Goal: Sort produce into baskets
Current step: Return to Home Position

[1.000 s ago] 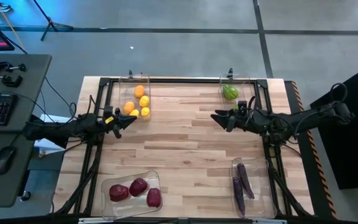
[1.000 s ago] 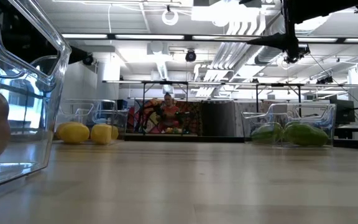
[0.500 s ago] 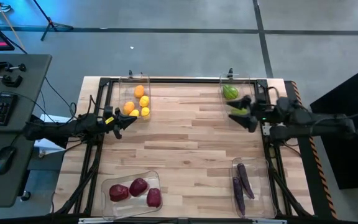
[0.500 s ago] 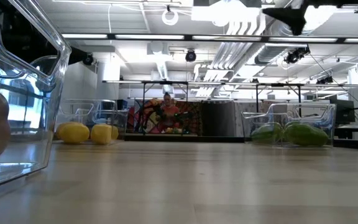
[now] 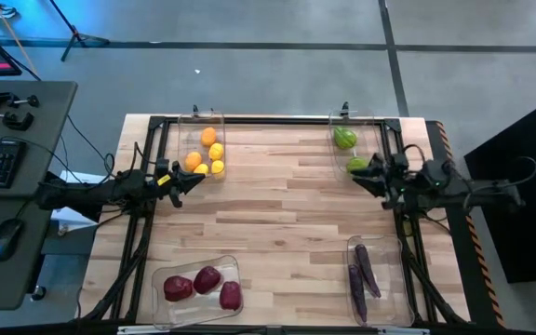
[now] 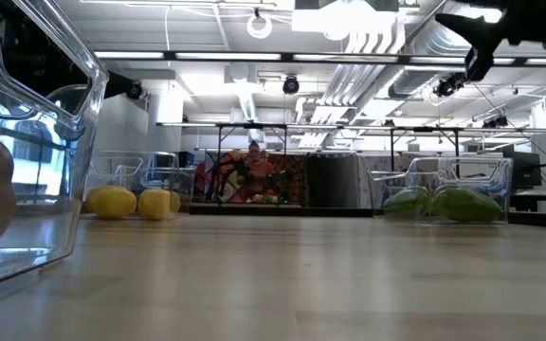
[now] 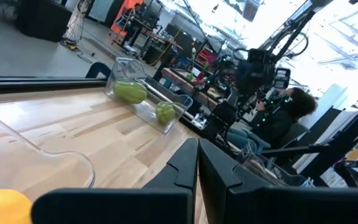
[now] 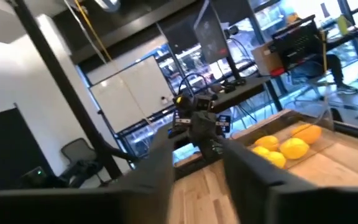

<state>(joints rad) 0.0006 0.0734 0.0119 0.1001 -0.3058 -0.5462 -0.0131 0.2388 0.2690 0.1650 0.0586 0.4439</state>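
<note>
Pulled back from mid-table, the right gripper (image 5: 361, 173) now sits with fingers parted and empty, just beside the clear rectangular plastic bin (image 5: 368, 135) of green produce (image 5: 344, 138). The left gripper (image 5: 186, 180) waits clenched near the round yellow-orange fruit (image 5: 210, 152). Sorting looks finished.

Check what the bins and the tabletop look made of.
Bins: likely clear rigid plastic, glossy; the room shows through the walls and the rounded rims catch highlights. Tabletop: looks like butcher-block wood, light, smooth satin finish; narrow strips with grain and staggered joints show.
</note>
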